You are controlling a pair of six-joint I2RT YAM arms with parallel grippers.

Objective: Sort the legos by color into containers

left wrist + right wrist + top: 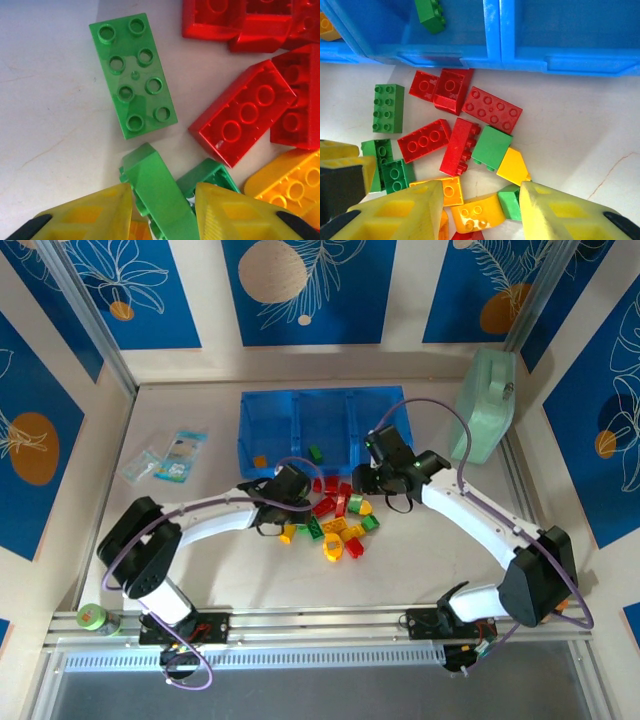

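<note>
**Left gripper down at the lego pile, right one hovering above it, most bricks loose on the table**

Left gripper is low over the table. Its two yellow fingers are part open over a green sloped brick that sits right between them, so I wouldn't call that clamped yet. Straight ahead of those fingers and a bit left, a green eight-stud brick lies flat, studs up. Ahead and to the right are red bricks, and an orange brick sits just beside the right-hand finger.

Right gripper has its fingers apart over the near edge of the pile, with a curved orange piece and a small green piece below the gap. It's too high to be pinching either one. Just ahead of it a green block touches a yellow block, then comes a long red brick, and beyond that the front wall of the blue tray.

From overhead, the legos are bunched between the two grippers, on the near side of the tray. Only two are in it so far — a green one in the middle compartment, straight ahead of the left gripper, and an orange one in the compartment to its left
</note>
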